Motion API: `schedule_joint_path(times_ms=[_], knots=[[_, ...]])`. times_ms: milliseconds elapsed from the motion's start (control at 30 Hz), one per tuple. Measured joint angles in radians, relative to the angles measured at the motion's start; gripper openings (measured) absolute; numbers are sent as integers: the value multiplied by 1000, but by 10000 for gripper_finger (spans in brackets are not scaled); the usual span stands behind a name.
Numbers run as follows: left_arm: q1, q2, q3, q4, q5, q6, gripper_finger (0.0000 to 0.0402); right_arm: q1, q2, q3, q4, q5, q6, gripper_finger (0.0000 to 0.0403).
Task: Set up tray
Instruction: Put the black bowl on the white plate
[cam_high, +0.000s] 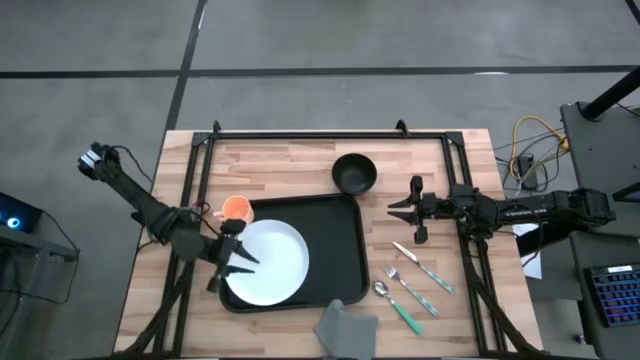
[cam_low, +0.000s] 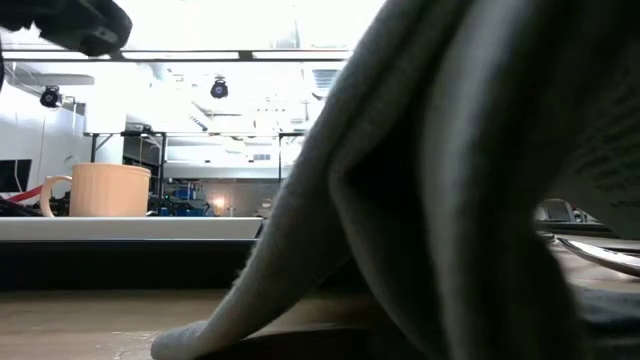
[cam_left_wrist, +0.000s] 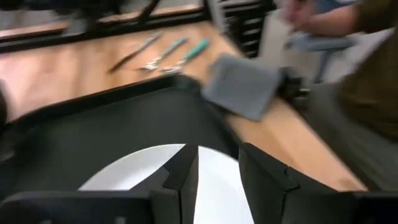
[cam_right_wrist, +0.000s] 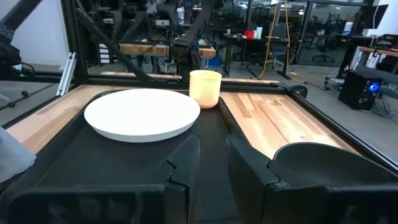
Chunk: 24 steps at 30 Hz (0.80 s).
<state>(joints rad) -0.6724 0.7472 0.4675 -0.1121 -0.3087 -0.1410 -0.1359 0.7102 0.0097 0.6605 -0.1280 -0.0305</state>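
Note:
The black tray (cam_high: 335, 250) lies in the middle of the table. A white plate (cam_high: 270, 262) rests flat on its left half, also seen in the right wrist view (cam_right_wrist: 142, 113). A peach mug (cam_high: 237, 208) stands upright at the tray's far left corner. My left gripper (cam_high: 238, 262) hovers over the plate's left rim, open, with only the plate (cam_left_wrist: 217, 180) showing under the gap. My right gripper (cam_high: 405, 210) waits at the tray's right edge, level, pointing across the tray (cam_right_wrist: 93, 168). It is open and holds nothing.
A black bowl (cam_high: 354, 172) sits beyond the tray. A knife, a fork and a spoon (cam_high: 412, 282) lie on the wood right of the tray. A grey napkin (cam_high: 345, 325) lies at the near edge and fills much of the low view (cam_low: 450, 180). A person's arm (cam_left_wrist: 348, 56) shows beyond the near edge.

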Motion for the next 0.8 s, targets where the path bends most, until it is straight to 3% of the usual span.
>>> schedule_joint_path(times_ms=[100, 433, 800], knots=[[1, -90, -65, 23, 45, -5, 96, 0, 0, 0, 0, 0, 0, 68], [12, -347, -189, 25, 36, 20, 96, 0, 0, 0, 0, 4, -4, 68], [76, -525, -207, 16, 55, 136, 96, -2, 0, 0, 2, 54, -33, 68]])
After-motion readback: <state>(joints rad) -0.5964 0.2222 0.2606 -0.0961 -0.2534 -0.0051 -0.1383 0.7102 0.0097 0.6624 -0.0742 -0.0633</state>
